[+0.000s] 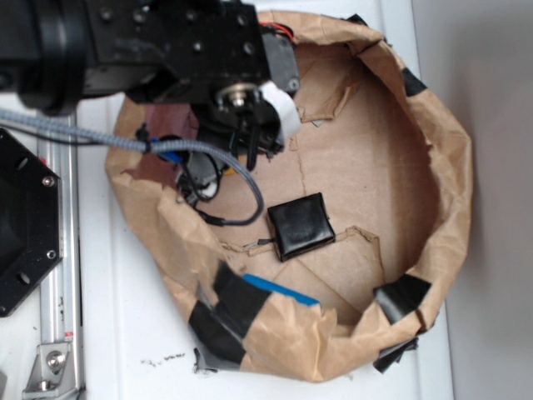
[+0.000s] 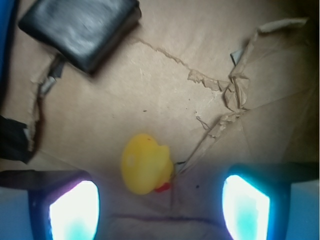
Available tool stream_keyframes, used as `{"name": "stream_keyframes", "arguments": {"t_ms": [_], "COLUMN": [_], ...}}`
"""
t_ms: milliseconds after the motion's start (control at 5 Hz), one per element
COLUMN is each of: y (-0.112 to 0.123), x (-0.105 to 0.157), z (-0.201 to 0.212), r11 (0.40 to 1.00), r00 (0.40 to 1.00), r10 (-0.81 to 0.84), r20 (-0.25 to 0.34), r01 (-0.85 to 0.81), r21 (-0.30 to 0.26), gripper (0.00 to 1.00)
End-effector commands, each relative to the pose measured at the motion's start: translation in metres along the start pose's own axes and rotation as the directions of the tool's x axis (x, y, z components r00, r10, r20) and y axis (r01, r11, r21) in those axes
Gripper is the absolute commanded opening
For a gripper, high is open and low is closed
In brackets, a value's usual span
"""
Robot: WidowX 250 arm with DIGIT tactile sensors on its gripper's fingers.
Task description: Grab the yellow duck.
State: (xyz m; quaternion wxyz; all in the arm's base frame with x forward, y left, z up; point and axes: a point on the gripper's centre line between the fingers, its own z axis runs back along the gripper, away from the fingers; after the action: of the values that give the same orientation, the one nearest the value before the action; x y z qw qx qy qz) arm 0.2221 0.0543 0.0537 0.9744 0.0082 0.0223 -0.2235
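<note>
Black square pouch (image 1: 301,226) on torn brown paper bin (image 1: 433,150), blue bottle (image 1: 281,291) at rim

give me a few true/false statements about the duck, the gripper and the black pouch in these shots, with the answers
1. The gripper is shut on the yellow duck. False: its fingers stand wide apart, with the duck lying between them, untouched.
2. The duck lies on brown paper. True.
3. The black pouch sits on top of the duck. False: they lie apart, with bare paper between them in the wrist view.
4. In the exterior view the arm hangs over the paper-lined bin. True.
5. The duck is blue. False: it is yellow, with a red beak.
</note>
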Motion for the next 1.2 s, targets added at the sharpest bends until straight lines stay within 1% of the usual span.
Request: {"name": "stream_keyframes", "arguments": {"t_ms": [0,400,600,800,1000], "y": [0.003,0.003,0.017,0.019,0.02], "x": [0.001,0.001,-0.006,-0.006,-0.005], "z": [0.006,0.006,0.0,-0.003,-0.005], "r11": [1.0,1.0,0.997,0.989,0.988], "r00": [1.0,1.0,0.997,0.998,0.998], "r10": [0.0,0.0,0.015,0.011,0.014], "r20": [0.021,0.021,0.082,0.06,0.064], "r01": [0.0,0.0,-0.021,-0.019,-0.024], "r21": [0.017,0.017,0.074,0.147,0.155], "gripper": [1.0,1.0,1.0,1.0,1.0]}}
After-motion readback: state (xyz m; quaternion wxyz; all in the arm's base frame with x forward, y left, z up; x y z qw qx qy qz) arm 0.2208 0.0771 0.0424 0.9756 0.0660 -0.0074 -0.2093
